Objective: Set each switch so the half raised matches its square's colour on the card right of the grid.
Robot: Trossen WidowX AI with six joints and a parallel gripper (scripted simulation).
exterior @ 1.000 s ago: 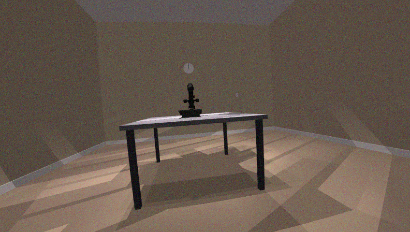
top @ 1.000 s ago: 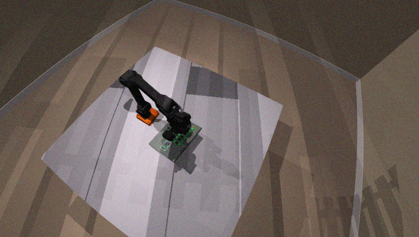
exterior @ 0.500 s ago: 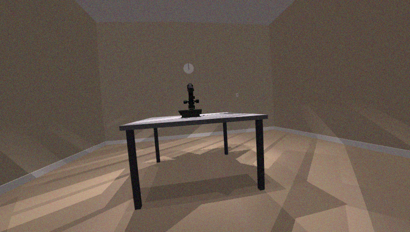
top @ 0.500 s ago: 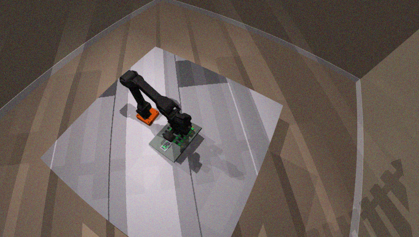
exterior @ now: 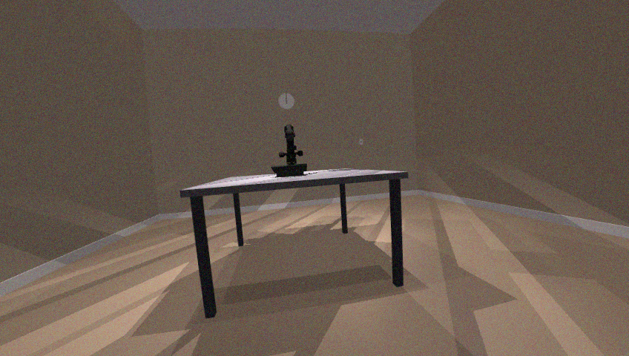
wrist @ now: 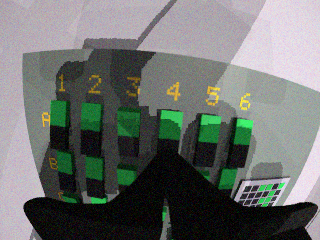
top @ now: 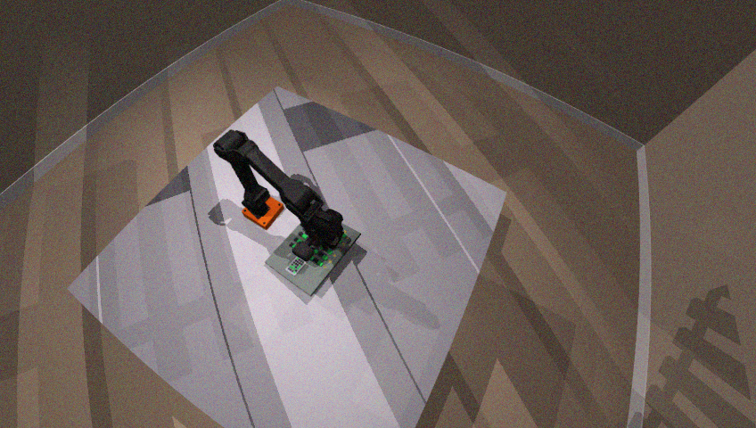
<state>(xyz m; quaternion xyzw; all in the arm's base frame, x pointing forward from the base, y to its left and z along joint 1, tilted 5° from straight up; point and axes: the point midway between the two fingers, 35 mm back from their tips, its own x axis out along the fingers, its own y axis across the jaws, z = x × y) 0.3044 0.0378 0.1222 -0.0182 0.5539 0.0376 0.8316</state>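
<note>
The grey-green panel (top: pixel 313 283) (wrist: pixel 205 75) carries rows of switches, each with a green far half and a dark near half. My gripper (wrist: pixel 166 156) is shut and empty, its tips at the dark near half of switch A4 (wrist: pixel 171 122). Contact cannot be told. Switch A3 (wrist: pixel 129 122) is left of the tips and switch A5 (wrist: pixel 209 127) right. The small card (top: pixel 295 265) (wrist: pixel 261 191) lies right of the grid, its nearer part hidden by a finger in the wrist view. Its far row shows dark and green squares. The fingers hide much of rows B and C. Which halves are raised is unclear.
The arm's orange base (top: pixel 263 213) stands on the table (top: pixel 180 297) (exterior: pixel 293 182), behind the panel's near edge. Switches A1 (wrist: pixel 59 115) and A2 (wrist: pixel 92 117) lie left, and A6 (wrist: pixel 243 131) right. Dark shadows cross the panel.
</note>
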